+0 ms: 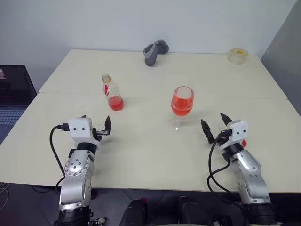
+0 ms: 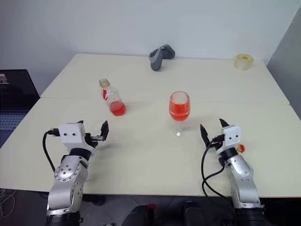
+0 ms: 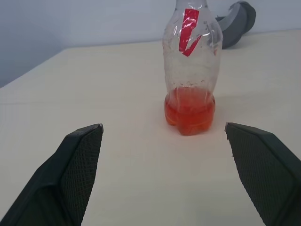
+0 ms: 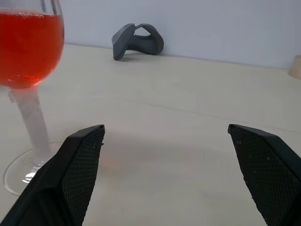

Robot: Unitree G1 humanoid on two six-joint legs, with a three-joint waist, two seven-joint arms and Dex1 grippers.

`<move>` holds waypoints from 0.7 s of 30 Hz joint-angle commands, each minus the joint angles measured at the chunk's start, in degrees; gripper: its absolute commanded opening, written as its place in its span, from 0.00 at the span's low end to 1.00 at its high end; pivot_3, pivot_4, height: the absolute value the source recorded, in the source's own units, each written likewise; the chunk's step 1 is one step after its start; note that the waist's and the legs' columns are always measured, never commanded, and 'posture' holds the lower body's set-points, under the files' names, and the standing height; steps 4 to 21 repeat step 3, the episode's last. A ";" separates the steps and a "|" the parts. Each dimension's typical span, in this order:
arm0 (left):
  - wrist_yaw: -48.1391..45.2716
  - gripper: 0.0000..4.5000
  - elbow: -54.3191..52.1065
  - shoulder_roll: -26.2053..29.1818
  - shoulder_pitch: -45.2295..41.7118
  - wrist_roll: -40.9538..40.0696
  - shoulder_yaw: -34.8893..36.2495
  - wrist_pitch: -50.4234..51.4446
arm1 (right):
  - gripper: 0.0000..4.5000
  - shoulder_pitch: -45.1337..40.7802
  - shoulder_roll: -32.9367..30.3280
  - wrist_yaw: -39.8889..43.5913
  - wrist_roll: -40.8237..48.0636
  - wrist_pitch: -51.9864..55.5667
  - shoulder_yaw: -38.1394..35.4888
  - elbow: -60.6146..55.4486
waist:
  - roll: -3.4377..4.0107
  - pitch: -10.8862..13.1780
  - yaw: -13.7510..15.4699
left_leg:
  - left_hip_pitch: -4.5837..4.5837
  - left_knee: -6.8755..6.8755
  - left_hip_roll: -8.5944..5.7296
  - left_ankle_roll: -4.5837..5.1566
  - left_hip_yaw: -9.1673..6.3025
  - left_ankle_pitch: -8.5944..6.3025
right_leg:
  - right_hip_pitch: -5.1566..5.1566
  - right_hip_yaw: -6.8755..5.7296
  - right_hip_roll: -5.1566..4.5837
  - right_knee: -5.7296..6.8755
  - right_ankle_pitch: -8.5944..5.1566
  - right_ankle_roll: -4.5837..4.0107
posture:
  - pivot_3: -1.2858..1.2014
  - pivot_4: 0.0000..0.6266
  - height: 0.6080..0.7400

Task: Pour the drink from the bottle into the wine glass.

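While both arms rest low over the near half of the cream table [image 1: 150,155], the entries run as follows. Left gripper [image 1: 96,127]: fingers spread wide, holding nothing, pointing up the table toward the bottle [image 1: 112,92]. Bottle: clear plastic with a red label, upright, uncapped as far as can be seen, well apart from the left fingertips and ahead of the gap between them, with bare tabletop between; a shallow remainder of the drink [image 3: 189,110] sits in its base. Wine glass [image 1: 182,107]: upright near the table's middle, to the right of the bottle, bowl largely filled with the same red liquid. Right gripper [image 1: 215,123]: jaws likewise wide and empty, just beside the glass's foot on its right, not touching; in the right wrist view the stem stands outside the left-hand finger. Grey curved object [image 1: 155,52]: lying at the far edge. Roll of tape [image 1: 238,55]: at the far right corner.
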 commanded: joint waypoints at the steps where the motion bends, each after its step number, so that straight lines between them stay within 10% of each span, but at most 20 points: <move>1: -0.61 0.99 -0.55 0.76 0.55 1.24 0.14 -2.71 | 1.00 -0.93 -0.27 -0.04 0.10 -2.05 -0.88 -0.20 | 0.00 0.00 0.00 | 0.07 -0.03 0.00 0.00 0.01 0.00 | 0.05 0.01 0.00 -0.02 0.00 0.00 | 0.52 0.24 1.00; 21: -1.29 0.99 0.17 1.29 0.92 1.90 -0.14 -3.80 | 1.00 -1.12 -0.29 0.02 0.04 -2.19 -0.81 0.13 | 0.00 0.00 0.00 | 0.18 -0.06 0.01 0.00 0.00 0.00 | 0.14 0.01 0.00 -0.04 0.00 0.00 | 0.52 0.24 1.00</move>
